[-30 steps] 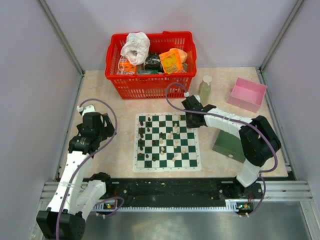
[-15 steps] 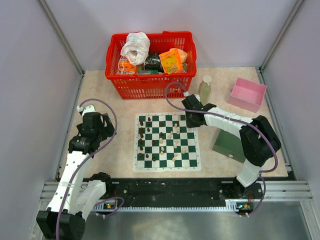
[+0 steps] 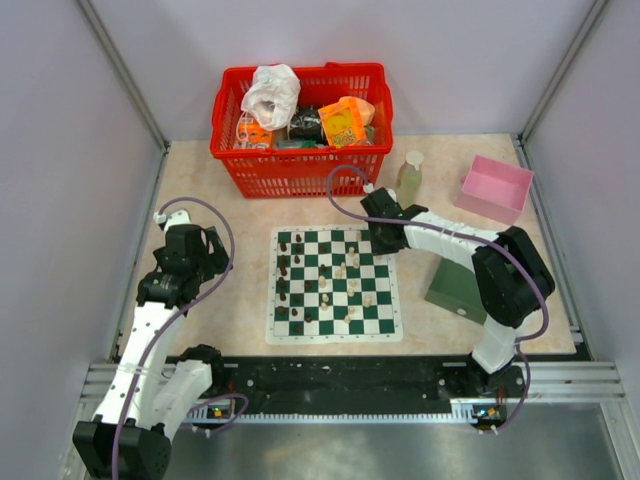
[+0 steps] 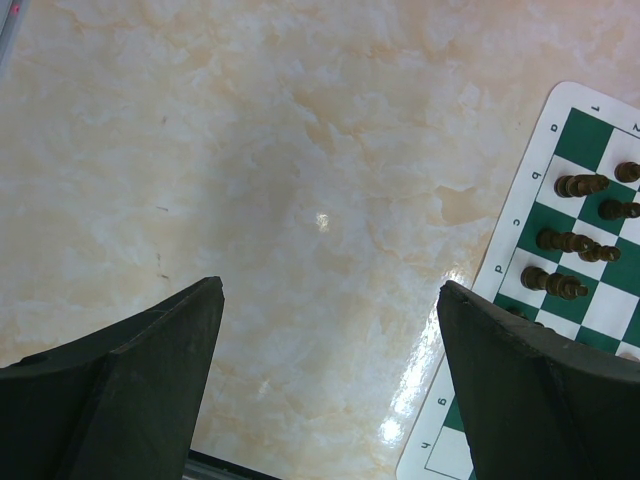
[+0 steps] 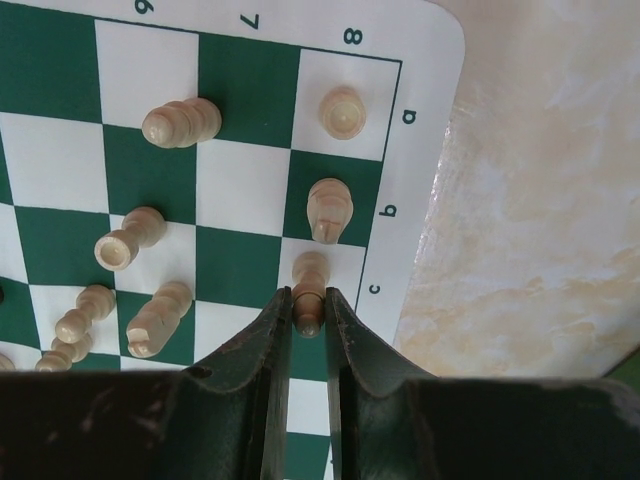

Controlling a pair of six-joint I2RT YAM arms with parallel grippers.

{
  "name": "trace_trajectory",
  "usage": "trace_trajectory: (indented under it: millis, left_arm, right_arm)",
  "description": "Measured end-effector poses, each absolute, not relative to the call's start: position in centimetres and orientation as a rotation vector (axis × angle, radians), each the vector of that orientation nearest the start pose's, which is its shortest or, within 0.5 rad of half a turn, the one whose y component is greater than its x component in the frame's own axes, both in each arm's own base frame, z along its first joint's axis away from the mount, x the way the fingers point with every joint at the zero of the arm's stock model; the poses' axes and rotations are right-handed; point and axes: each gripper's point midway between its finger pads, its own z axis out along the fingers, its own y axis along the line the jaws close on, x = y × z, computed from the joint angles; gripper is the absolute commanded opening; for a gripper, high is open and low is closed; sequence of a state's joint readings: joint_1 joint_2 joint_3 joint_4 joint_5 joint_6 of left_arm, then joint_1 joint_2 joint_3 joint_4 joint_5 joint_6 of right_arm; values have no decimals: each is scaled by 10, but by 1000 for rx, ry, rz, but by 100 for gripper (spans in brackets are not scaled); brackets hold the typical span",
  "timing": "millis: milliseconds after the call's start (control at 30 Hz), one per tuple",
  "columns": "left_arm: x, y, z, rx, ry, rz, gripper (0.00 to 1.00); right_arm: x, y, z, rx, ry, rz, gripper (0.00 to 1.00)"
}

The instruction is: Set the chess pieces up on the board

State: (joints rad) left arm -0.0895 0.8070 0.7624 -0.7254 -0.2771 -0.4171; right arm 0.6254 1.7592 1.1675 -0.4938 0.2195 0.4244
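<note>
The surface (image 3: 215, 200) is beige, marbled and glossy. A red mesh basket (image 3: 300, 172) stands at its far edge, holding a crumpled white bag (image 3: 271, 93), an orange packet (image 3: 346, 121) and other items too cluttered to identify. A pale bottle (image 3: 410, 176) stands upright just right of the basket. A pink open box (image 3: 487, 204) sits at far right. A plain dark green box (image 3: 452, 290) lies nearer, partly hidden.

The board (image 5: 245, 90) is checked in dark green and white and edged in white. Cream pieces (image 5: 330, 208) and brown pieces (image 4: 562, 240) are seen. The desk (image 4: 300, 150) is marbled in beige. The basket (image 3: 300, 175) is coloured red; a pink box (image 3: 493, 188) and a green box (image 3: 452, 288) are seen.
</note>
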Motion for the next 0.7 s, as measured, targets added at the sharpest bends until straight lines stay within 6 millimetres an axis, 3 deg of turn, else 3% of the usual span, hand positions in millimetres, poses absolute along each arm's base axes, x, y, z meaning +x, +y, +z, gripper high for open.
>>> trace_trajectory:
  millis: [700]
  left_arm:
    - [238,11,154,-509,2248,66,93]
  right_arm:
    - [324,207,52,-209,2616,70,17]
